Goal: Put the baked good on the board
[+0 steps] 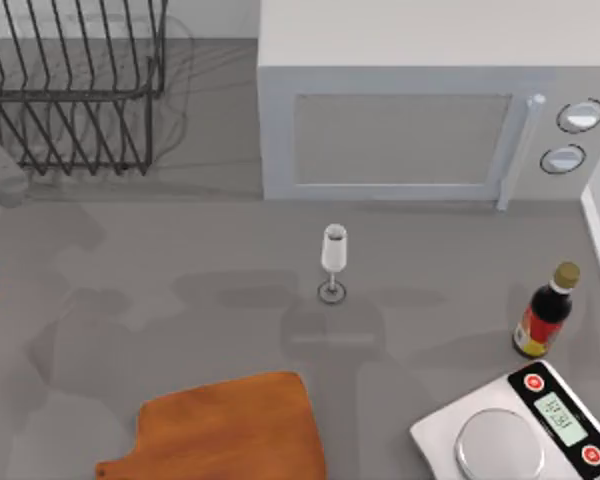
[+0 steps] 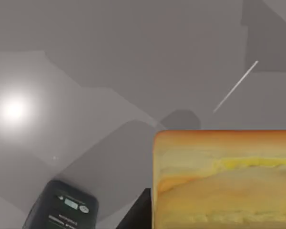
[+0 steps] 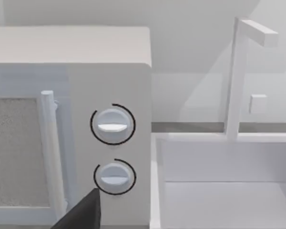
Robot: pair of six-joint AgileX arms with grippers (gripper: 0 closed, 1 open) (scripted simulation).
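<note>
The baked good (image 2: 224, 179) looms close in the left wrist view: a squarish chunk with a golden-orange crust along its upper edge, pale yellow crumb below and a brighter yellow streak running through the layers. It hangs above the grey table (image 1: 180, 300), with a dark finger (image 2: 138, 214) of the left gripper pressed beside its lower edge. A sliver of the pastry also shows at the far left edge of the top view, about halfway down, where the left arm (image 1: 0, 165) comes in beside the wire dish rack (image 1: 75, 90). The left gripper has the pastry in its grasp, fingers closed onto it as far as the wrist view shows.

The board (image 1: 230, 430) lies flat at the front of the table, left of centre, orange-brown with rounded corners and a handle stub pointing to the left; nothing rests on it. The pastry is well apart from it, off to the left and farther back.

A wine glass (image 1: 333, 262) stands upright mid-table in front of the microwave (image 1: 420, 110). A dark sauce bottle (image 1: 546, 312) stands at the right, with the white kitchen scale (image 1: 520, 425) near it at the front.

The right wrist view looks at the microwave's two dials, with one dark fingertip (image 3: 83, 214) at the frame's edge; whether the right gripper is parted or closed I cannot tell
</note>
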